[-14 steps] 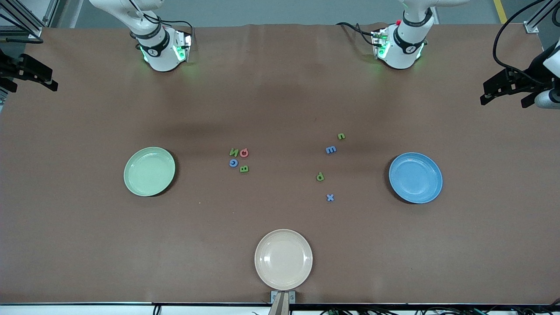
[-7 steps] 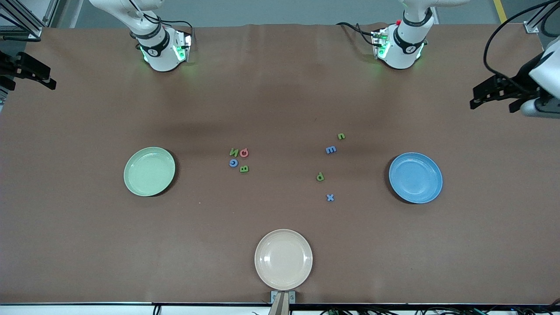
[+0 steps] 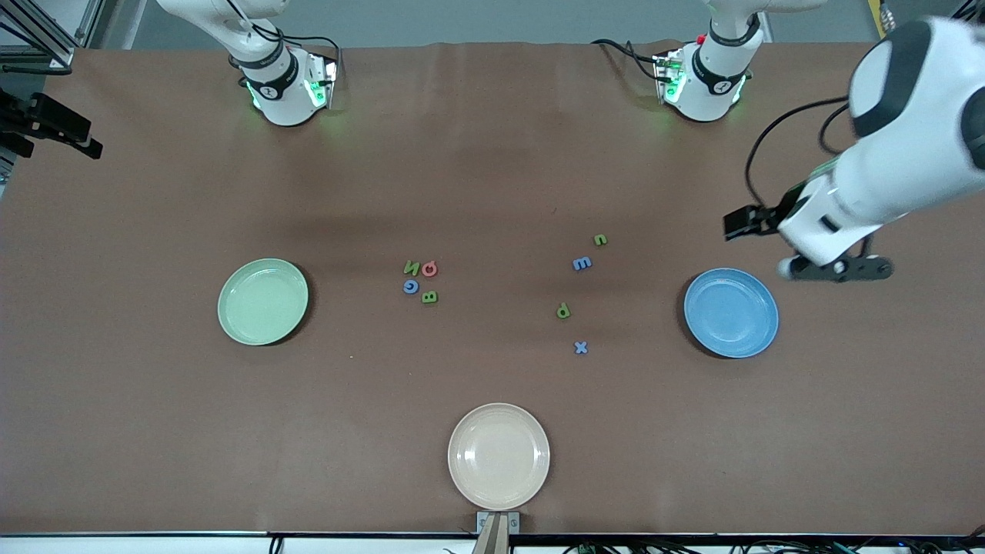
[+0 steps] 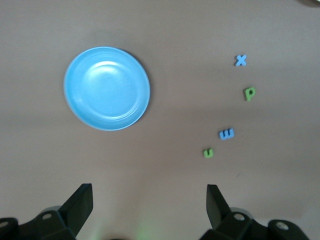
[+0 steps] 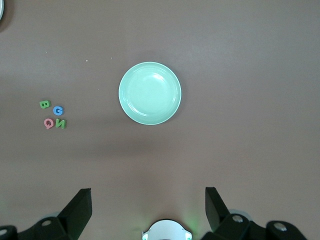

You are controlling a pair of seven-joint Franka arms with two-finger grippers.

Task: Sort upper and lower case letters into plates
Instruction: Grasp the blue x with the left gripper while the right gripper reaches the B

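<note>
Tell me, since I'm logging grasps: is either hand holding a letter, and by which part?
Nothing is held. The left hand is open over the table near the blue plate; the right hand, waiting, is open too.

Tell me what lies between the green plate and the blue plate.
Front view: between the green plate and blue plate lie two letter clusters, N, Q, G, B nearer the green plate, and n, m, p, x nearer the blue plate.

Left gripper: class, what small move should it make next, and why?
Probably carry the open left gripper on toward the lowercase letters and down over the green n, the letter nearest it. It is empty, up in the air by the blue plate, and both that and the green plate hold nothing yet.
</note>
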